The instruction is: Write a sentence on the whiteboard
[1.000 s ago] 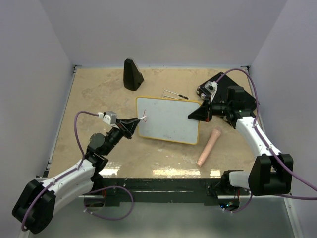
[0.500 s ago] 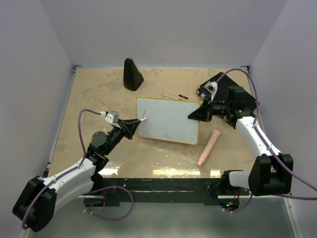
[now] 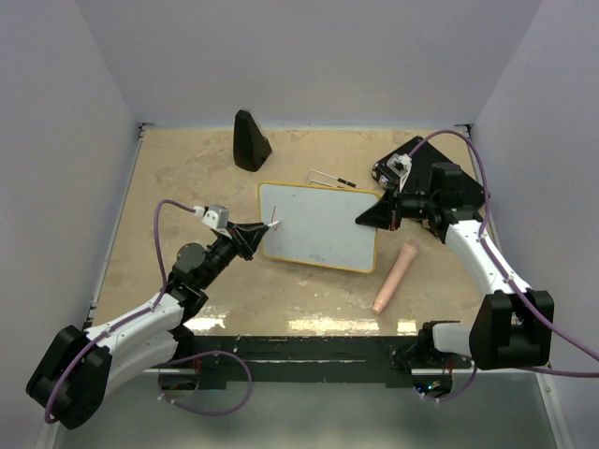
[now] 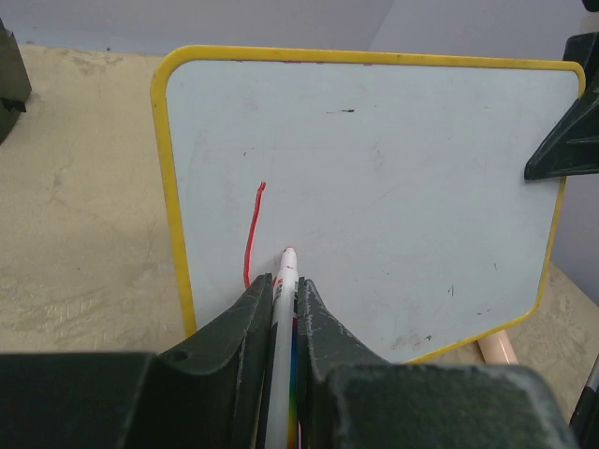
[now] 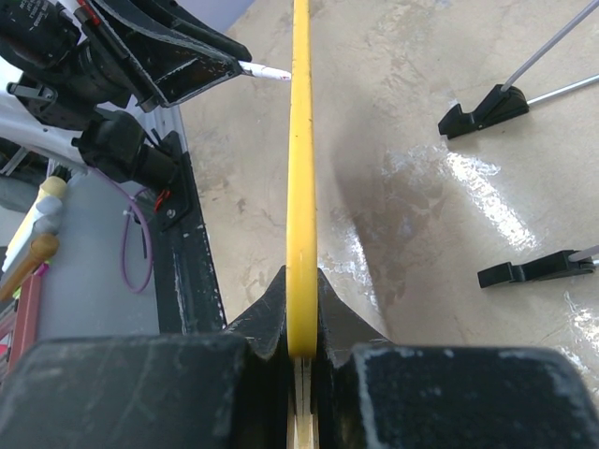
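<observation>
The whiteboard [image 3: 323, 227], white with a yellow rim, stands tilted at the table's middle. My right gripper [image 3: 376, 213] is shut on its right edge; the right wrist view shows the yellow rim [image 5: 301, 140] edge-on between the jaws of that gripper [image 5: 301, 313]. My left gripper [image 3: 255, 232] is shut on a white marker [image 4: 284, 281] with its red tip against the board's left part. One short, near-vertical red stroke [image 4: 251, 234] that turns up at its foot toward the marker tip is on the whiteboard [image 4: 393, 168]. No words of the sentence show.
A black wedge-shaped block [image 3: 250, 140] stands at the back. A wire stand with black feet [image 3: 332, 178] lies behind the board. A pale pink tapered stick [image 3: 395, 276] lies right of the board's front corner. Walls close the table in.
My left arm has shifted slightly right and forward with the marker, its tip staying at the board's left part. The right arm and board have not moved.
</observation>
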Robot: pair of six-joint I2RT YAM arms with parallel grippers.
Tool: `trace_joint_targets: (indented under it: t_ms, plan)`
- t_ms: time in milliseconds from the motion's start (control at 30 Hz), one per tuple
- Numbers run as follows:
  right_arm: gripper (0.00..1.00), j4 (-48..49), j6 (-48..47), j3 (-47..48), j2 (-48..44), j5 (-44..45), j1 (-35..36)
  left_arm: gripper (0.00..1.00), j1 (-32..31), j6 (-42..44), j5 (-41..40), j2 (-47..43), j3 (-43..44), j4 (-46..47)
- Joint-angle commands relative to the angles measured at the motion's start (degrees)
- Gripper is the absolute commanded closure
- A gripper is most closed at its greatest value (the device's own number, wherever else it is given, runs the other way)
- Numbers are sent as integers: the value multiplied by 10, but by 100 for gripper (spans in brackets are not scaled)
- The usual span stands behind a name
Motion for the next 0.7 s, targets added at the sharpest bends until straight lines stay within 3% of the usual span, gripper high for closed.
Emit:
trace_joint_targets:
  t_ms: [0,667]
  plan:
    - [100,33,14,5,-20,-53,1,100,-2,5,12,6,22,27]
    - [100,32,12,5,-22,-54,1,100,-2,1,-1,-24,8,-55]
